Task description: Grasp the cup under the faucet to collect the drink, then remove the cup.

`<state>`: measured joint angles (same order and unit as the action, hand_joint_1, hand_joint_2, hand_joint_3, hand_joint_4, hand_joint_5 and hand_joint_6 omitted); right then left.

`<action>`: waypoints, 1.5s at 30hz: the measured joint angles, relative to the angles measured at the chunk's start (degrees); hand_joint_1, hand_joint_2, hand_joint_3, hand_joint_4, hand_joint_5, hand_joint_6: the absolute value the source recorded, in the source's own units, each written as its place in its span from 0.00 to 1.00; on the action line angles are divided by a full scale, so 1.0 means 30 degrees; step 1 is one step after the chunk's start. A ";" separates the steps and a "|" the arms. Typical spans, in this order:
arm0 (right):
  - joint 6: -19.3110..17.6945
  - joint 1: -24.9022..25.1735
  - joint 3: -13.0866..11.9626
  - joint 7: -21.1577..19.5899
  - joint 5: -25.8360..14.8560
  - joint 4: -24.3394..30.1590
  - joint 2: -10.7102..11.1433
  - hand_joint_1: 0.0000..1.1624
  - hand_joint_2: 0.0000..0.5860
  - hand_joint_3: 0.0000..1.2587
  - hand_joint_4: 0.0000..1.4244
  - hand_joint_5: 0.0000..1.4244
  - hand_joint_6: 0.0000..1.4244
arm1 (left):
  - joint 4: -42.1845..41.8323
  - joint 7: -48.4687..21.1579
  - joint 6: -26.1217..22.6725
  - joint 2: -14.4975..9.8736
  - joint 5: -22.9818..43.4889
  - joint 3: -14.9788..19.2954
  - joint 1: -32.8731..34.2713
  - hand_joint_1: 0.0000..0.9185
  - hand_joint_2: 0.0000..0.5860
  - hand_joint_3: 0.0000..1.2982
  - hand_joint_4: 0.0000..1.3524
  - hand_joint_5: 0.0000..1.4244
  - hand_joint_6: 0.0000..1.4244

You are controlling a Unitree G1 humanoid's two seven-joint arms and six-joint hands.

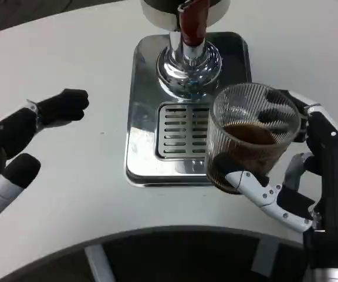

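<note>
On the white surface [69,200] a steel tray [139,158] sits at centre, faucet [191,23] at 12 o'clock. At 4 o'clock the right hand [298,176] grasps the ribbed cup [251,138] of dark drink; at 9 o'clock the left hand [37,120] hovers open, empty

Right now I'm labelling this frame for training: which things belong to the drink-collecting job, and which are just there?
Part of the job:
- ribbed glass cup with dark drink, held by the right robot hand
- faucet with red handle
- steel drip tray with slotted grate

Just there:
- left robot hand, open, holding nothing
- white table
</note>
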<state>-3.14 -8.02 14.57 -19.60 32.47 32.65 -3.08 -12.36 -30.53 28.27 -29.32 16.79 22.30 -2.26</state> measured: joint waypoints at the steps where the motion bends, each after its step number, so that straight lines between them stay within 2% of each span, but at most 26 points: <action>1: 0.0000 0.0000 0.0030 0.0007 0.0000 0.0007 0.0000 0.74 0.29 0.72 0.75 0.91 0.92 | -0.0022 0.0016 -0.0017 0.0000 -0.0025 0.0016 -0.0028 0.00 0.24 0.19 0.14 0.15 0.12; 10: -0.0004 -0.0140 0.0859 0.0690 -0.0393 0.0368 0.0126 0.73 0.28 0.72 0.76 0.92 0.93 | -0.1964 0.0479 -0.0674 -0.0004 -0.0673 0.0489 -0.1671 0.00 0.22 0.16 0.11 0.11 0.10; 16: -0.0005 -0.0140 0.1038 0.1141 -0.0506 0.0369 0.0207 0.73 0.27 0.72 0.76 0.92 0.94 | -0.2471 0.0517 -0.0712 -0.0004 -0.0797 0.0708 -0.2559 0.00 0.21 0.16 0.09 0.11 0.09; 19: -0.0007 -0.0071 0.1189 0.1533 -0.0530 0.0370 0.0296 0.73 0.27 0.72 0.76 0.92 0.94 | -0.2560 0.0520 -0.0712 -0.0005 -0.1133 0.0797 -0.2832 0.00 0.21 0.13 0.06 0.07 0.07; 26: -0.0109 -0.0100 0.1286 0.2750 -0.0900 0.0551 0.0938 0.73 0.27 0.72 0.77 0.93 0.94 | -0.3433 0.0751 -0.0504 0.0001 -0.2432 0.1366 -0.3681 0.00 0.21 0.08 0.01 0.03 0.05; 30: -0.0159 -0.0250 0.1276 0.3359 -0.1222 0.0701 0.1381 0.73 0.28 0.72 0.76 0.93 0.95 | -0.3747 0.0745 0.0323 -0.0064 -0.3497 0.1466 -0.4369 0.00 0.21 0.07 0.00 0.00 0.03; 35: -0.0171 -0.0202 0.1194 0.4038 -0.1691 0.0766 0.1850 0.73 0.28 0.73 0.77 0.93 0.95 | -0.3740 0.0641 0.1452 -0.0752 -0.3722 0.1584 -0.4496 0.00 0.21 0.07 0.00 0.00 0.03; 40: -0.0173 0.0230 0.0984 0.4380 -0.1976 0.0766 0.1924 0.73 0.29 0.73 0.77 0.93 0.95 | -0.3460 0.0409 0.2306 -0.1568 -0.4580 0.1979 -0.4556 0.00 0.20 0.04 0.00 0.00 0.00; 45: -0.0174 0.0544 0.0761 0.4495 -0.2192 0.0753 0.1930 0.73 0.29 0.73 0.78 0.94 0.95 | -0.3383 0.0330 0.2424 -0.2319 -0.5861 0.2209 -0.4981 0.00 0.20 0.02 0.00 0.00 0.00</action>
<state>-3.66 -6.39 16.85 -6.11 25.89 34.91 2.71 -22.51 -29.54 35.54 -36.28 -0.79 28.92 -17.21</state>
